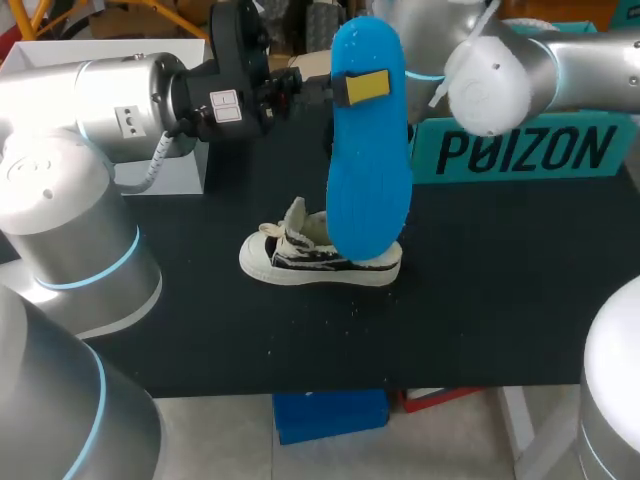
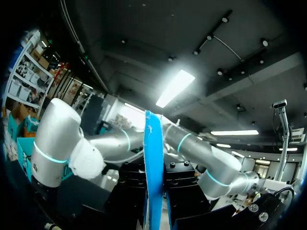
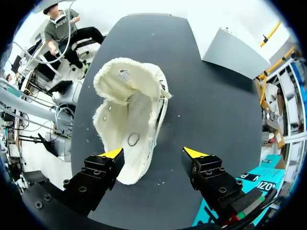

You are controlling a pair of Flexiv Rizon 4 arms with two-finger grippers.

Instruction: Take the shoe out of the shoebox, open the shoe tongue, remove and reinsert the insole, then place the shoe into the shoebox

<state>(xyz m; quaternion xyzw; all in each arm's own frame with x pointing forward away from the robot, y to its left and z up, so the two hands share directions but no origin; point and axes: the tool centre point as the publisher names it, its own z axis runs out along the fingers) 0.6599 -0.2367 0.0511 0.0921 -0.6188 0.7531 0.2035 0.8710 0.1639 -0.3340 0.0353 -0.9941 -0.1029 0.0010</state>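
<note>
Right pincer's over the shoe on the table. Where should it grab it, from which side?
Probably across the upper's two sidewalls near mid-length, from straight above. The shoe stands on its sole, opening up, narrow across, and the open right pincer hangs over it. Mind the raised insole.

Large dark capitals run along one wall of the teal shoebox (image 1: 525, 150).

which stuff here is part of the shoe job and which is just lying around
Job: shoe; blue insole, held in the left gripper; teal shoebox; right gripper, open over the shoe.
Lying about: white box at the table's back left.
</note>
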